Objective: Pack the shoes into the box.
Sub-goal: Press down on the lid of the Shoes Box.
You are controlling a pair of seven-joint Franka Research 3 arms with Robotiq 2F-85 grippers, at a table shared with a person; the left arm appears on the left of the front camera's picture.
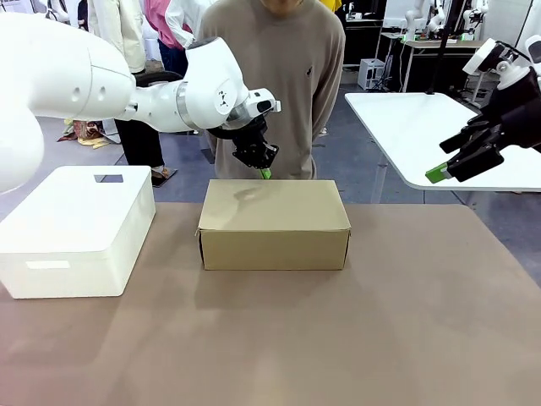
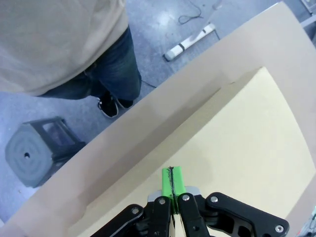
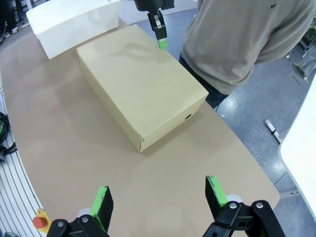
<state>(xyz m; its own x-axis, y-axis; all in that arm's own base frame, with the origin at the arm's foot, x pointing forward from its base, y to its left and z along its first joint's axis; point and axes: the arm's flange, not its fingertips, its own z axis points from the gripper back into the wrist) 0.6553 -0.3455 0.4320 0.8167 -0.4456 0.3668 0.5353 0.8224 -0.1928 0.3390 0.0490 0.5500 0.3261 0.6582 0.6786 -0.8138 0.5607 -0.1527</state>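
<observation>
You see the left gripper (image 1: 265, 173), pinched closed on nothing, at the closed shoebox's (image 1: 275, 224) far edge, right gripper (image 3: 160, 200) spread wide, empty.

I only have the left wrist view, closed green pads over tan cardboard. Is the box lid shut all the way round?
Observer: Yes, the box sits fully closed on the table in the front view.
Operator: Where's the other arm?
Observer: The right gripper is open, raised off to the right, away from the box.
Operator: Anything beside the box?
Observer: A white bin stands to its left, apart from it.
</observation>
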